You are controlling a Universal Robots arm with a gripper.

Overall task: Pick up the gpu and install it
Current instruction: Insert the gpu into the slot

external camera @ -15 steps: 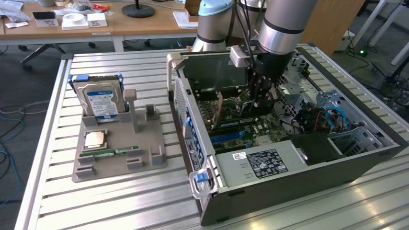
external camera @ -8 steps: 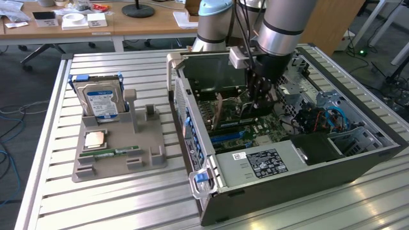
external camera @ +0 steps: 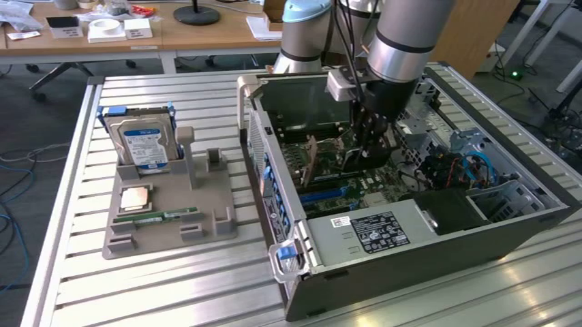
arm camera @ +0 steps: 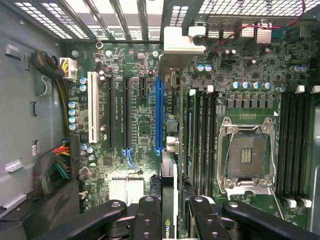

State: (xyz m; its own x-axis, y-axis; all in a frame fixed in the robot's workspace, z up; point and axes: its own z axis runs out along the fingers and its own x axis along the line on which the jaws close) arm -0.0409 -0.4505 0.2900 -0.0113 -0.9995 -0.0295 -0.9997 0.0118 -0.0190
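Note:
My gripper (external camera: pixel 369 151) reaches down into the open computer case (external camera: pixel 509 225), low over the motherboard (arm camera: pixel 142 130). It is shut on the gpu (arm camera: pixel 169 200), a thin dark card seen edge-on between the two black fingers (arm camera: pixel 150 217). In the exterior view the gpu (external camera: pixel 364 162) hangs below the wrist as a dark slab, partly hidden by the fingers. The card's edge runs in line with the long blue slot (arm camera: pixel 159 115) and lies just beside it. I cannot tell whether the card touches the slot.
Black and white expansion slots (arm camera: pixel 93 107), memory slots (arm camera: pixel 202 140) and the bare processor socket (arm camera: pixel 247 157) flank the blue slot. Cable bundles (arm camera: pixel 52 170) lie by the case wall. On the table, a grey holder (external camera: pixel 163 225) carries a hard drive (external camera: pixel 144 143), a processor chip (external camera: pixel 136 197) and a memory stick (external camera: pixel 168 215).

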